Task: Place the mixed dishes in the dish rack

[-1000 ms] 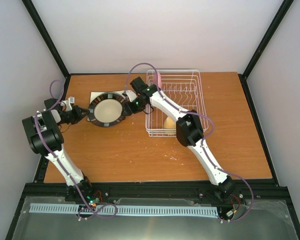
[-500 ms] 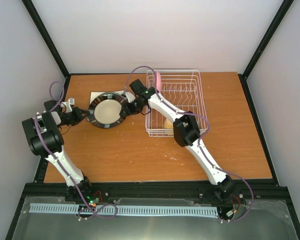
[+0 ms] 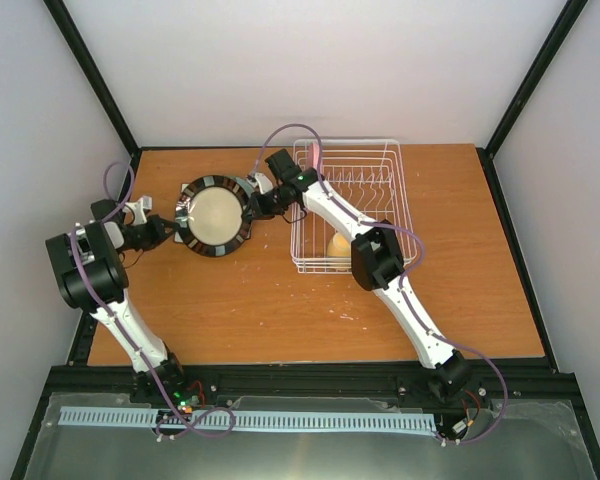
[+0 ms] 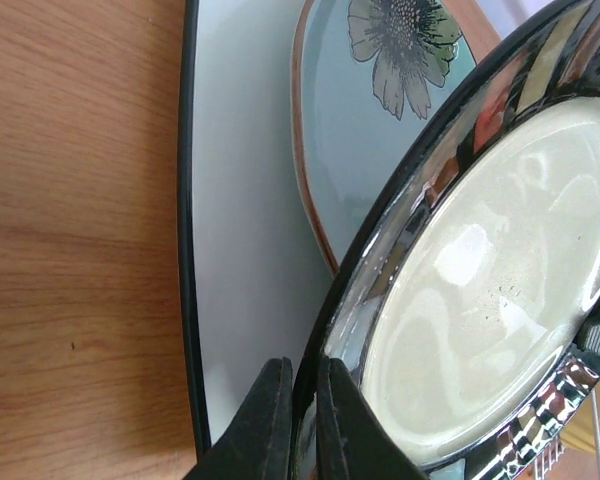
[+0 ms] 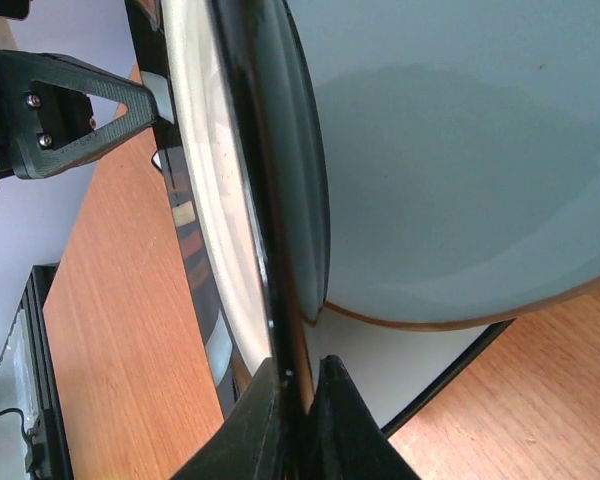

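My right gripper (image 5: 298, 372) has just clamped onto the black-rimmed plate (image 3: 217, 216); my left gripper (image 4: 302, 372) grips its opposite rim (handover looks ready). It tilts over the mint-green plate (image 4: 370, 130), left of the dish rack (image 3: 350, 142).

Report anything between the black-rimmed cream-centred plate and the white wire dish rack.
Nothing loose: only bare wooden table and the right gripper, shut on the black-rimmed plate, span that gap. A pink round plate stands in the dish rack, far-left corner.
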Motion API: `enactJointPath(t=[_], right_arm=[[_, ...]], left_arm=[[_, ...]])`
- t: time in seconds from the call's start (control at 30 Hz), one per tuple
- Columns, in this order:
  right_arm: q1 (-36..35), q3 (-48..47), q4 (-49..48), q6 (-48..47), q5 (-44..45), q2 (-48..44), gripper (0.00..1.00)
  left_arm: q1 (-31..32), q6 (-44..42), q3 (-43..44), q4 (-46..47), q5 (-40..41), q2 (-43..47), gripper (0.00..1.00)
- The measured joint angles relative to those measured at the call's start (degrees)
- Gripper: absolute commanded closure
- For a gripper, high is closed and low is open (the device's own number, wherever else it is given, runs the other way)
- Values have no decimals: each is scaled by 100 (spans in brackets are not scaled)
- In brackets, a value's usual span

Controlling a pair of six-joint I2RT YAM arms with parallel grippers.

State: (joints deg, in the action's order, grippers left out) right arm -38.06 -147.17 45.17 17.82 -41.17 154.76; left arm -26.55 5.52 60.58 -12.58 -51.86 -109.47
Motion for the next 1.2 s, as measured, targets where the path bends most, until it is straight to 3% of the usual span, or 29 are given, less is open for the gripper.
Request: enactJointPath(t=[0.13, 0.3, 1.2], right_arm=[[-4, 52, -61, -24, -28, -37, 97], [-94, 264, -173, -92, 13, -197, 97], [-13, 756, -428, 192, -136, -566, 97]], left_arm=[[17, 94, 92, -146, 37, -2, 69], [105, 177, 293, -245, 59, -4, 60], [118, 223, 811, -223, -409, -22, 53]])
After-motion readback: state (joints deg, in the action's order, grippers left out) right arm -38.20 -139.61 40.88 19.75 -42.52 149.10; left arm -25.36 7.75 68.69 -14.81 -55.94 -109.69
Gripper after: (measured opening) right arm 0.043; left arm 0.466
